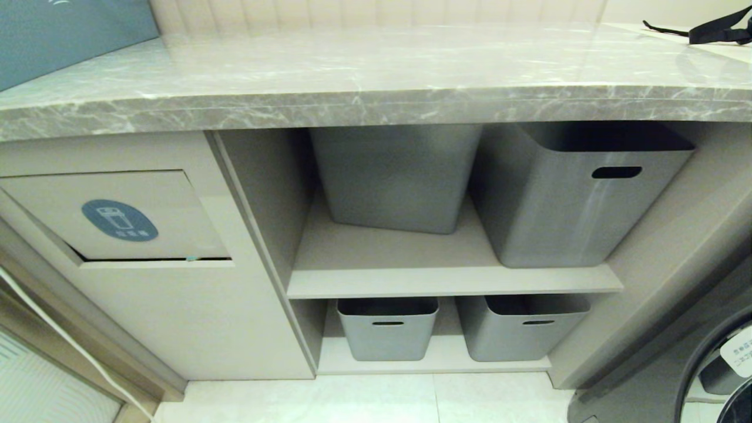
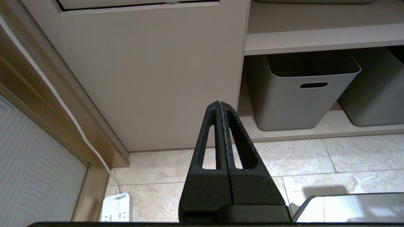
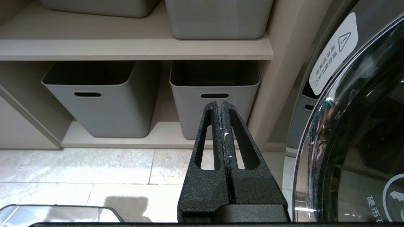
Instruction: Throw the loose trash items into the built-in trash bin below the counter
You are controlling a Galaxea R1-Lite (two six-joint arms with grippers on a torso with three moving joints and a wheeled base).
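Observation:
The built-in trash bin (image 1: 123, 220) is a beige tilting flap with a blue oval sticker, in the cabinet front under the left end of the grey marble counter (image 1: 364, 76). A small teal speck shows at the flap's lower edge. No loose trash items show on the counter or floor. Neither arm appears in the head view. My left gripper (image 2: 220, 103) is shut and empty, hanging low before the cabinet panel (image 2: 148, 72) beneath the flap. My right gripper (image 3: 220, 103) is shut and empty, low before the bottom shelf's tubs.
Grey plastic tubs (image 1: 581, 188) stand on the two open shelves right of the bin. A black strapped bag (image 1: 719, 29) lies at the counter's far right. A washing machine door (image 1: 717, 376) is at the lower right. A white cable and power strip (image 2: 116, 208) are on the floor at left.

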